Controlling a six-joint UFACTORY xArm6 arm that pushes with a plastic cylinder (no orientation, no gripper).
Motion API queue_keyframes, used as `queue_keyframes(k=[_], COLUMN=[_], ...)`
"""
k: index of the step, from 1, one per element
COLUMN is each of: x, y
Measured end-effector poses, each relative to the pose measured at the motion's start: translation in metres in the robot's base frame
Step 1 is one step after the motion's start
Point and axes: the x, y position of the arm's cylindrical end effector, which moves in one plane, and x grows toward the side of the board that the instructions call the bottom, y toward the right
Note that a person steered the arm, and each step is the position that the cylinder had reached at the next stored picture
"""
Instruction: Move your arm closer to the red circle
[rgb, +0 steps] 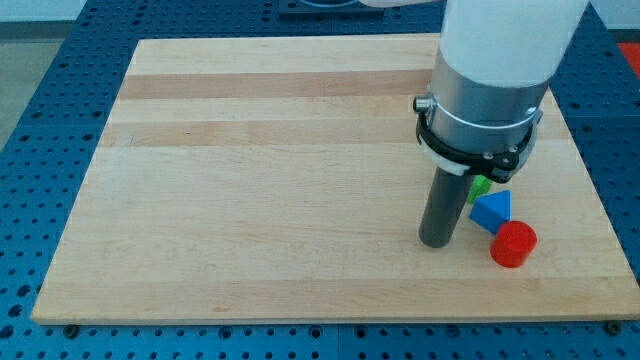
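Standing upright on a pale wooden board, my tip touches down in the board's lower right part, just to the view's left of three small blocks. The arm carries no pincer: it ends in a plain dark rod, and that rod has hold of nothing.

The red circle, a short red cylinder, sits near the board's bottom-right corner, a little to the view's right of my tip and at about the same level; a strip of bare wood shows between the two. Just above the red circle, and touching or nearly touching it, lies a blue triangle. It is close beside the rod's right side, though contact cannot be judged. Above the blue triangle a green block peeks out from under the arm's grey collar, too hidden for its shape to be made out.

The white arm housing fills the view's upper right. The board rests on a blue perforated table, which frames it on all sides.
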Motion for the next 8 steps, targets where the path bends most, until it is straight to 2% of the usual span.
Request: queue_keyframes(k=[8], x=[0.0079], y=[0.0082])
